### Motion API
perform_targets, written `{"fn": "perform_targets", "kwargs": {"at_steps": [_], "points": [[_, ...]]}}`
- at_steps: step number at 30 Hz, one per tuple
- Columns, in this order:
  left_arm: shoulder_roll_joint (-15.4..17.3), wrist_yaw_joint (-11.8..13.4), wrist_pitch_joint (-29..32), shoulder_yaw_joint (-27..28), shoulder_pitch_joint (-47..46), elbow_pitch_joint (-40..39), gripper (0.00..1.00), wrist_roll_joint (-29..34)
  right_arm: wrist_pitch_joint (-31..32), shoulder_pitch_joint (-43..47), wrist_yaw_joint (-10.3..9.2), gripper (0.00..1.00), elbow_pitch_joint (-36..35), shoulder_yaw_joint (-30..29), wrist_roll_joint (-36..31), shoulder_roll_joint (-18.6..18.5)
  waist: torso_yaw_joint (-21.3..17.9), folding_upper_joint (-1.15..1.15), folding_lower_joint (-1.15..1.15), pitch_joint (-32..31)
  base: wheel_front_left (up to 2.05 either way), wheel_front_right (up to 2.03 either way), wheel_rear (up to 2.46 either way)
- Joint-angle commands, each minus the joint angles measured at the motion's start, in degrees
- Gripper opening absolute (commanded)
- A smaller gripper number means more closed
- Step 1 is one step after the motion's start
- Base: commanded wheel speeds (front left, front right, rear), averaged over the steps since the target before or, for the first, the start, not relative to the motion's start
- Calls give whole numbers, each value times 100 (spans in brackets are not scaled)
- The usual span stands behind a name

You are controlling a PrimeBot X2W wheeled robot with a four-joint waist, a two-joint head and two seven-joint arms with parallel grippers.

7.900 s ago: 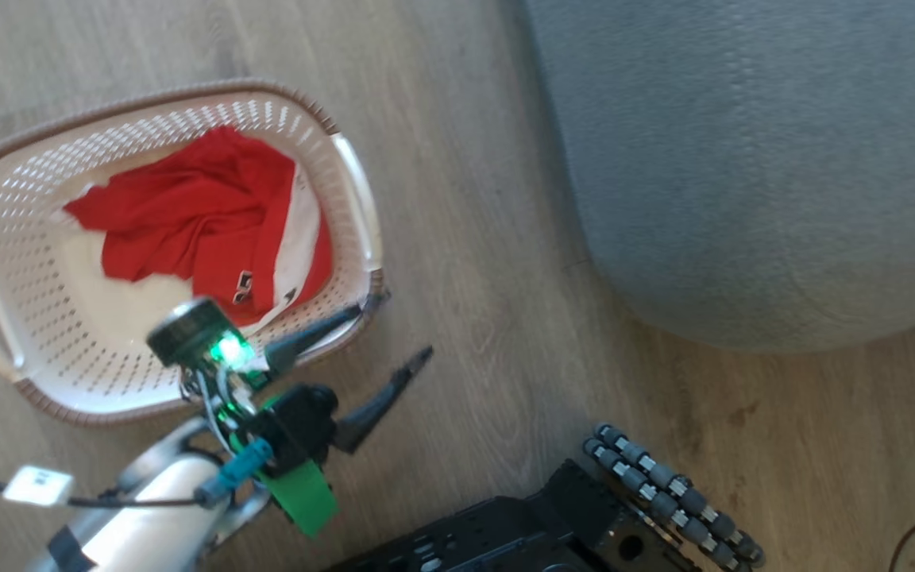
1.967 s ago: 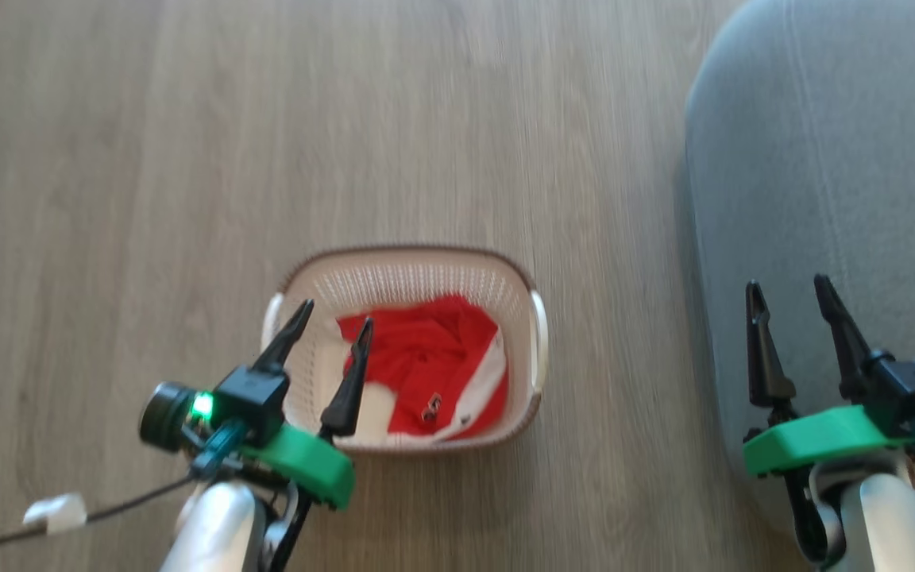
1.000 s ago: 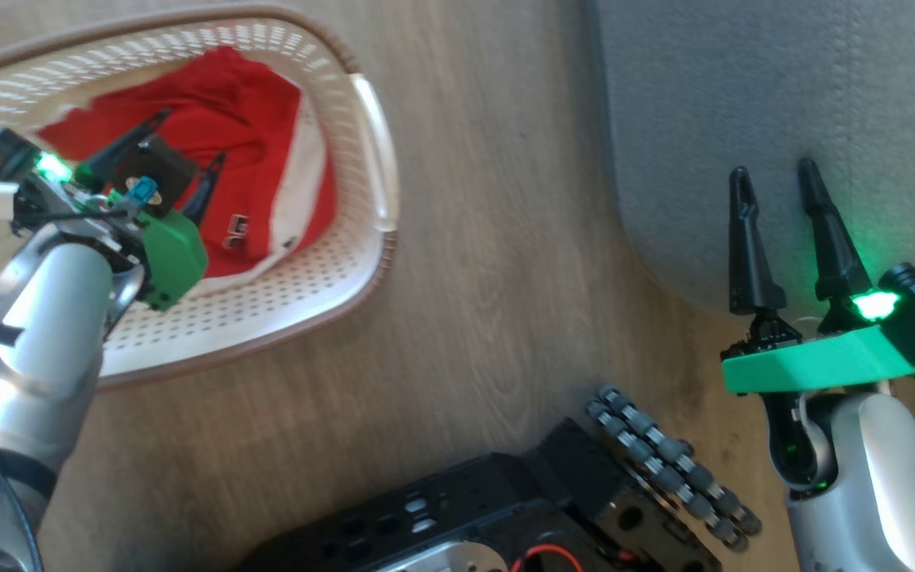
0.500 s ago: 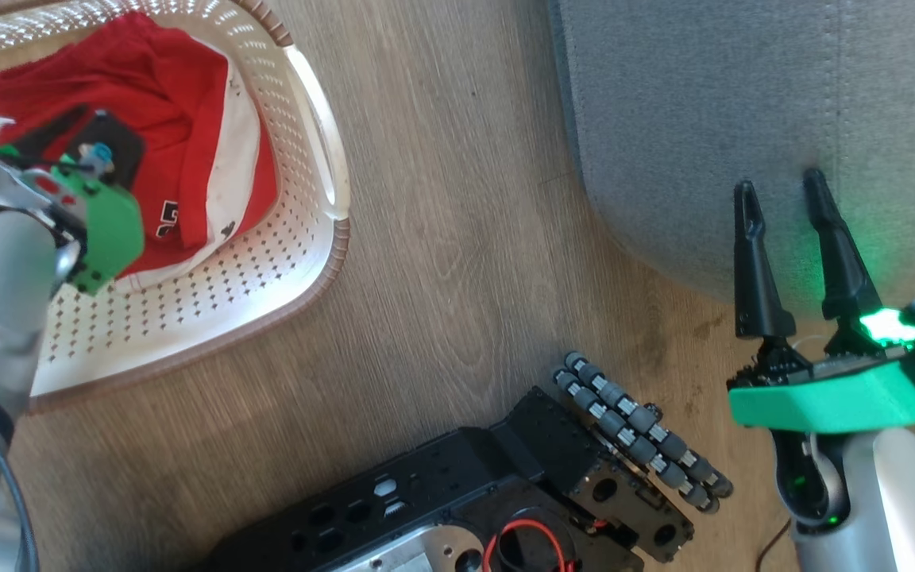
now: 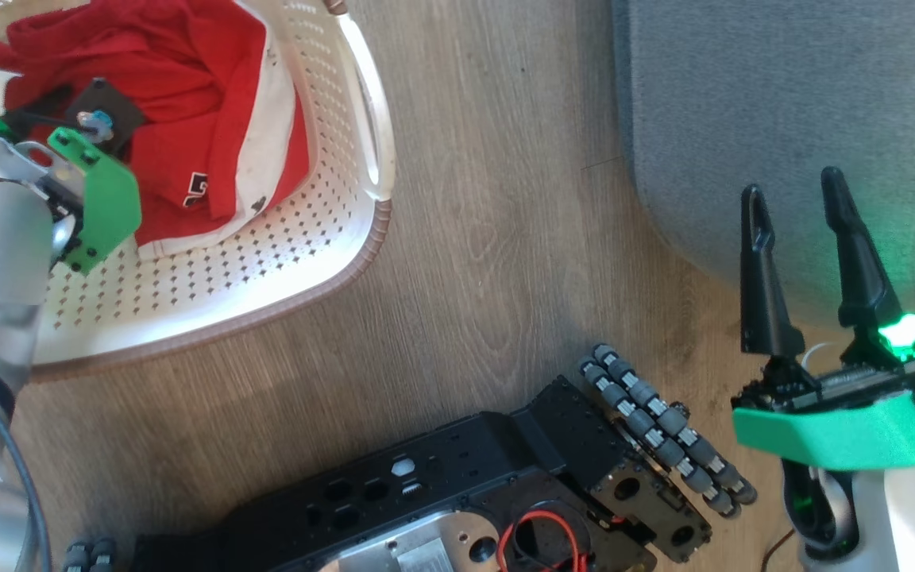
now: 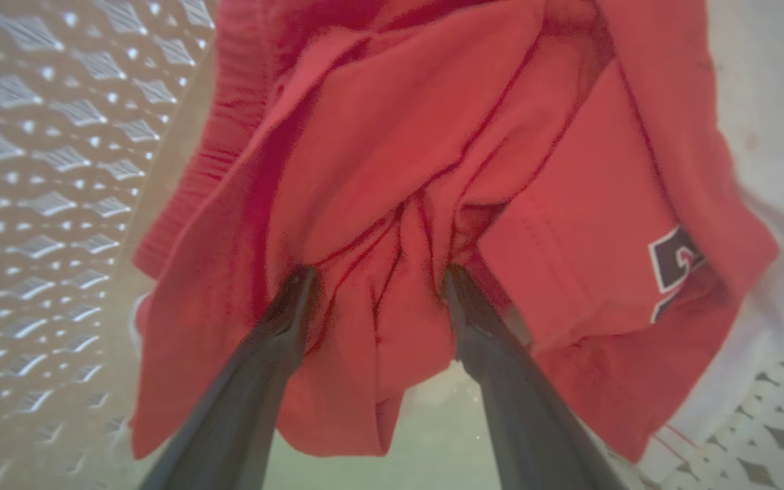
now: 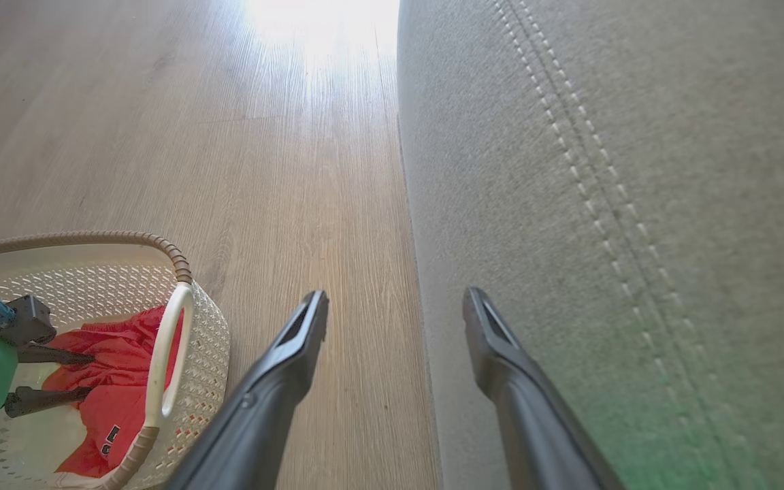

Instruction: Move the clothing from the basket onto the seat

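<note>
The clothing (image 5: 187, 79), red with a white panel and a dark printed patch, lies crumpled in the cream perforated basket (image 5: 267, 262) on the floor at the upper left. My left gripper (image 6: 375, 275) is down inside the basket and open. Both fingertips press into the red fabric (image 6: 399, 136), with a fold bunched between them. The right wrist view also shows that gripper (image 7: 89, 374) on the garment (image 7: 120, 401). My right gripper (image 5: 793, 187) stands open and holds nothing, at the lower right against the rounded edge of the grey seat (image 5: 783, 95).
My black wheeled base (image 5: 465, 492) with its grey rollers (image 5: 664, 445) sits at the bottom centre. A strip of wooden floor (image 5: 489, 222) runs between the basket and the seat. The basket's white handle (image 7: 167, 340) faces the seat's side (image 7: 603, 204).
The head camera has shifted. My left gripper has sunk lower into the basket, so its fingers are now pushed into the red fabric. The right gripper has opened by the seat.
</note>
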Motion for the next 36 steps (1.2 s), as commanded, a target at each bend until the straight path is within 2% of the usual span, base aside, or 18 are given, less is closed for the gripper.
{"fn": "perform_targets", "kwargs": {"at_steps": [1, 13, 14, 15, 17, 29, 36], "points": [[88, -46, 136, 13, 97, 31, 100, -59, -12, 448, -43, 100, -153, 119, -64, -84, 43, 0, 0, 17, 0, 0, 0], [-88, -98, 172, -291, 72, 50, 100, -307, -12, 421, -43, 100, -187, 120, -186, -84, 147, 0, 0, 55, 0, 0, 0], [-92, -98, 199, -301, 59, 50, 92, -333, -12, 426, -43, 100, -195, 119, -192, -84, 154, 0, 0, 57, 0, 0, 0], [-92, -98, 199, -301, 59, 50, 92, -333, -12, 426, -43, 100, -195, 119, -192, -84, 154, 0, 0, 57, 0, 0, 0], [-100, -99, 261, -326, 49, 51, 0, -386, -12, 435, -43, 100, -206, 118, -204, -84, 160, 0, 0, 61, 0, 0, 0], [4, -90, 150, -300, -9, 53, 0, -652, -12, 244, -43, 100, -152, 161, -165, -84, 175, 0, 0, 36, 0, 0, 0], [16, -58, -189, -106, -11, 53, 0, -949, -12, -175, -43, 100, -32, 201, -94, -84, 160, 0, 0, -135, 0, 0, 0]]}}
